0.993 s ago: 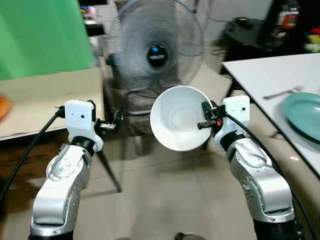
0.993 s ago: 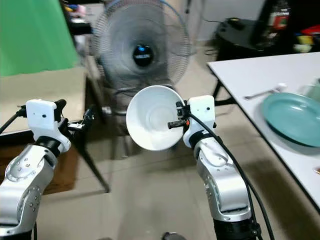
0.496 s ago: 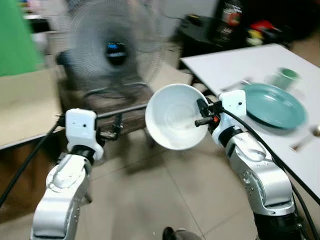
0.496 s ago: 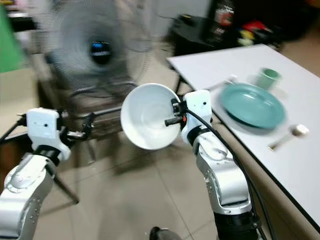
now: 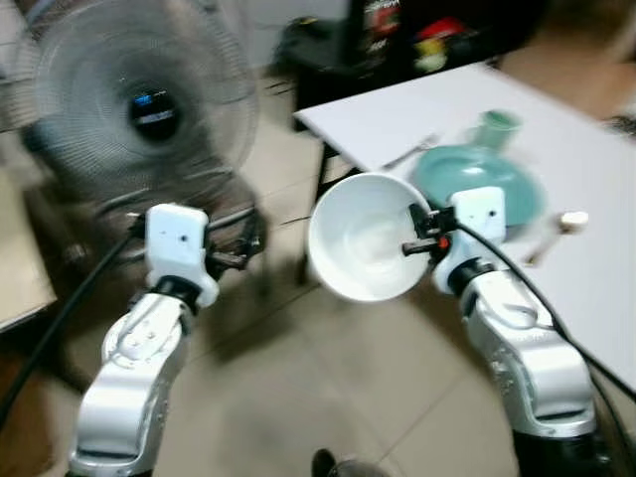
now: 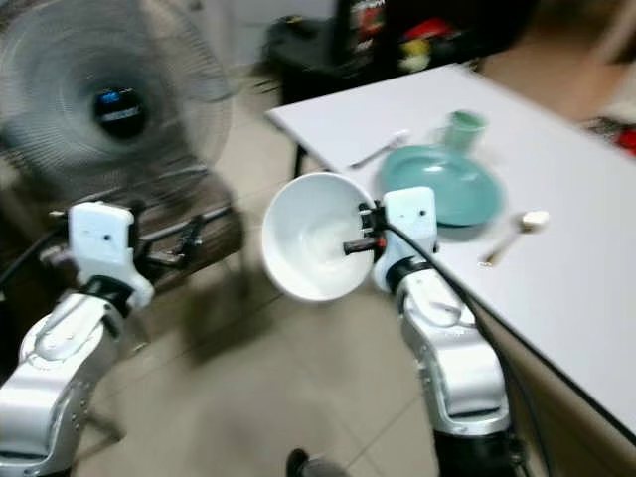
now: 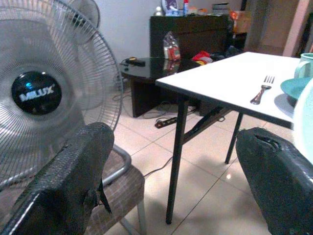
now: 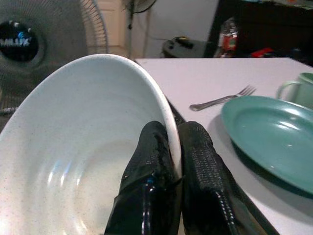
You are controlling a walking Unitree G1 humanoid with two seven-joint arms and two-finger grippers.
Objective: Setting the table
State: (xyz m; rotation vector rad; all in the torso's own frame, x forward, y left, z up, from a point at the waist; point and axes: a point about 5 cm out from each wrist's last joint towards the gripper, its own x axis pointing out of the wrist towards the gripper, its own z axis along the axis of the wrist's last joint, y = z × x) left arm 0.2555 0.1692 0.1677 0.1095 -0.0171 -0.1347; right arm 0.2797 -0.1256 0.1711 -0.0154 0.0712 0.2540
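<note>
My right gripper point(image 5: 413, 236) is shut on the rim of a white bowl point(image 5: 363, 237), held tilted in the air above the floor, just off the white table's point(image 6: 566, 258) near edge. The two black fingers point(image 8: 161, 161) pinch the bowl's rim point(image 8: 168, 122). On the table lie a teal plate point(image 6: 442, 184), a green mug point(image 6: 461, 127), a fork point(image 6: 380, 149) and a spoon point(image 6: 517, 231). My left gripper point(image 5: 246, 248) is raised at the left, open and holding nothing; its fingers point(image 7: 73, 171) stand wide apart.
A large standing fan point(image 5: 139, 99) stands at the left behind a chair point(image 7: 122, 171). A dark low cabinet point(image 5: 397, 50) with clutter stands behind the table. Tiled floor point(image 5: 298, 397) lies between my arms.
The camera has swung right, so the table and its plate have come closer to the middle and the fan has slid left. The bowl stays in my right gripper.
</note>
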